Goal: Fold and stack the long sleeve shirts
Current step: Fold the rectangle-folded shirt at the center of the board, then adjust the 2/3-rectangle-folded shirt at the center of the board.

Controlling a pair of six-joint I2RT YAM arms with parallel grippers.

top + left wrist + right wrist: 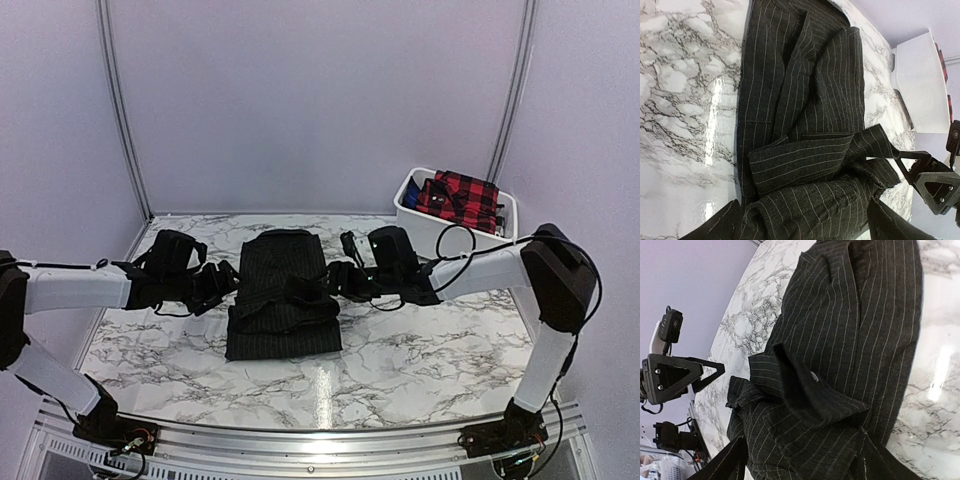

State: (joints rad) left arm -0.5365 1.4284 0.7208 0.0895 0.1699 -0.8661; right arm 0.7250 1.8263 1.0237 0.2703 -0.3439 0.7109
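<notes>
A black pinstriped long sleeve shirt point(280, 300) lies partly folded on the marble table point(430, 350), with a sleeve bunched across its middle point(805, 165). My left gripper point(222, 284) hovers at its left edge. In the left wrist view the left gripper point(805, 215) is open, its fingers wide apart either side of the bunched sleeve. My right gripper point(338, 282) is at the shirt's right edge. In its own view the right gripper point(800, 450) is open too, with folded cloth and a small button point(814, 376) between the spread fingers. A red-and-black plaid shirt point(460, 195) lies in a white bin.
The white bin point(412, 208) stands at the back right corner of the table, also seen as the white bin point(920, 85) from the left wrist. Pale walls enclose the back and sides. A metal rail point(320, 440) runs along the near edge.
</notes>
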